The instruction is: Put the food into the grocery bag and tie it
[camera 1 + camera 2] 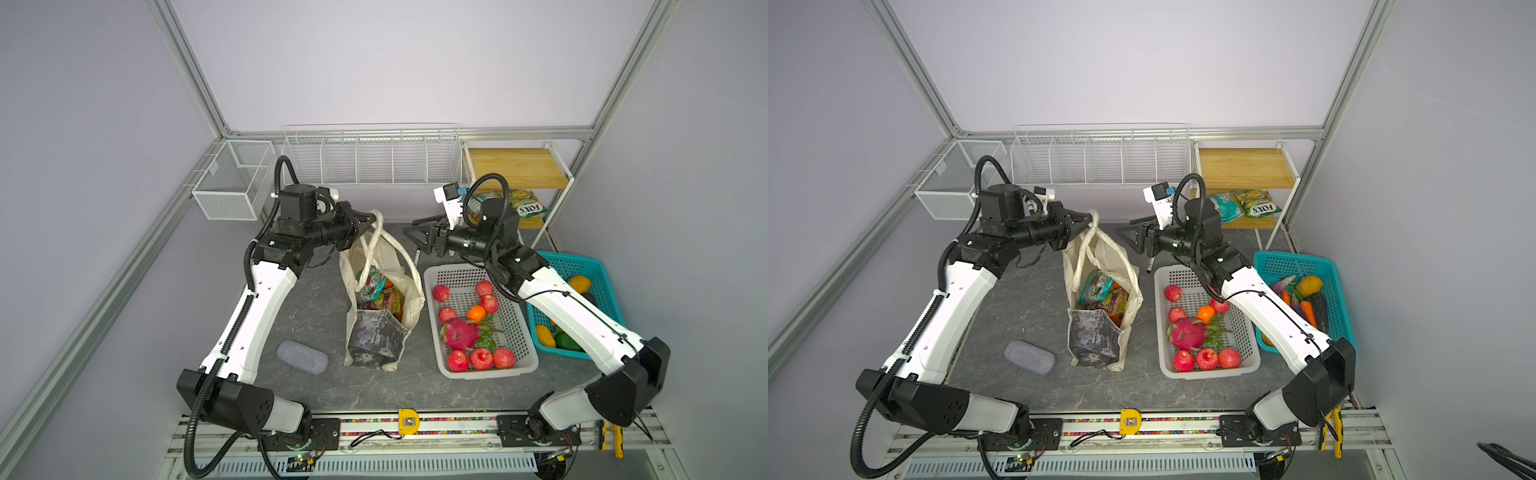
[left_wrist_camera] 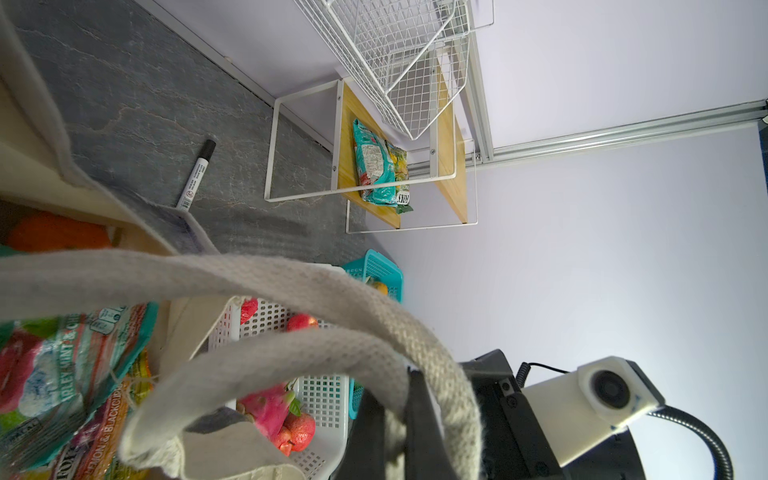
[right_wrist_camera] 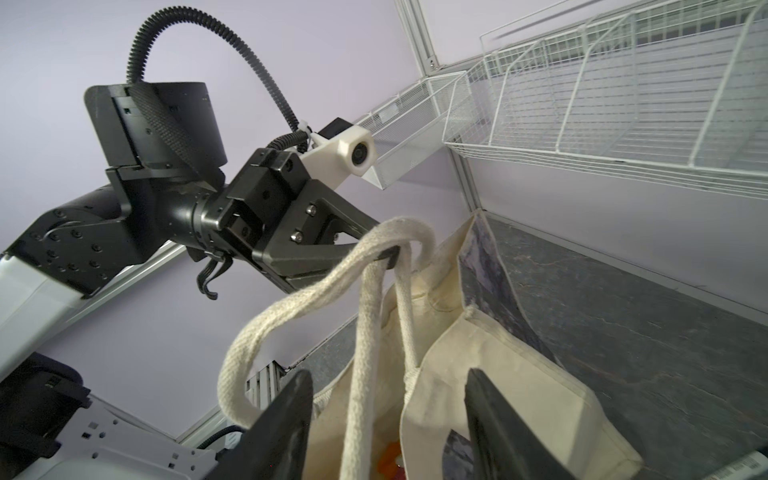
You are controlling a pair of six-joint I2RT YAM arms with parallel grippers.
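In both top views the grocery bag point(image 1: 410, 300) is standing at the middle of the bench point(image 1: 320, 316), its mouth gaping, with snack packets point(image 1: 371, 286) showing inside. The left hand point(image 1: 368, 220) is clamping both handles point(image 1: 376, 239) tight above the bag's 12 o'clock end and holding them up. The right hand point(image 1: 415, 232) is hovering at the bag's 1 o'clock, apart from the canvas, its jaws spread wide and holding nothing. A white basket point(image 1: 486, 370) carrying red apples point(image 1: 482, 358) and a dragon fruit point(image 1: 459, 334) is sitting at the bag's 3 o'clock, with a teal basket point(image 1: 575, 262) beyond it. A grey case point(image 1: 302, 357) is lying at the bag's 8 o'clock.

In the left wrist view the handles point(image 2: 291, 282) are looping across the foreground. An orange point(image 2: 54, 235) and the packets point(image 2: 62, 374) are resting in the bag. A marker point(image 2: 195, 174) is lying on the bench just beside the bag's edge.

In the right wrist view the left hand point(image 3: 390, 253) is pinching the two handles point(image 3: 365, 316) together at their tops. The right hand's own fingers point(image 3: 286, 415) are standing far apart, gripping nothing.
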